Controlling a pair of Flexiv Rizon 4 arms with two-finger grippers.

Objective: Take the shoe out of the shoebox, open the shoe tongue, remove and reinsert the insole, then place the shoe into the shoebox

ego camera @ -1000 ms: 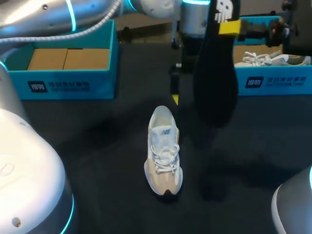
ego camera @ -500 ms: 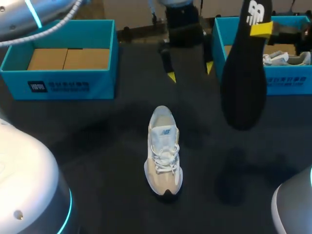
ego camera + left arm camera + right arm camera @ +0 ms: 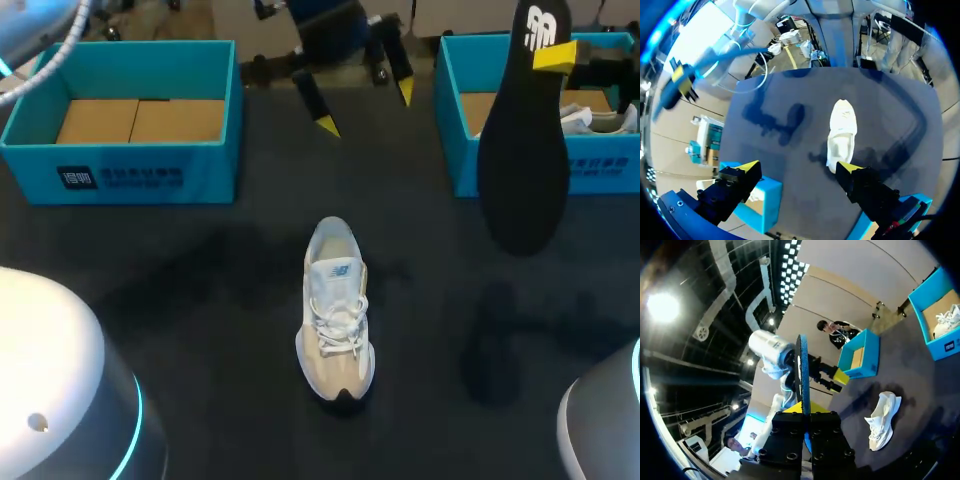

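Note:
A white and beige shoe (image 3: 335, 305) lies on the dark table, toe toward the front edge, with nothing touching it. My right gripper (image 3: 553, 56) holds the black insole (image 3: 522, 140) upright in the air at the right, in front of the right shoebox; in its wrist view the insole (image 3: 803, 371) stands edge-on between the shut yellow tips of that gripper (image 3: 804, 411), with the shoe (image 3: 882, 420) far below. My left gripper (image 3: 366, 108) hangs open and empty well behind and above the shoe; from its wrist, the shoe (image 3: 842, 132) lies ahead of the wide-open left gripper (image 3: 799, 166).
A teal shoebox (image 3: 130, 175) with brown cardboard inside stands at the back left. At the back right, a second teal shoebox (image 3: 458, 130) holds another white shoe (image 3: 603, 119). Both arms' shadows fall on the table around the shoe.
My left gripper has drawn back and up, away from the shoe, toward the far edge. My right gripper has carried the insole to the right, toward the right shoebox. The shoe has stayed put.

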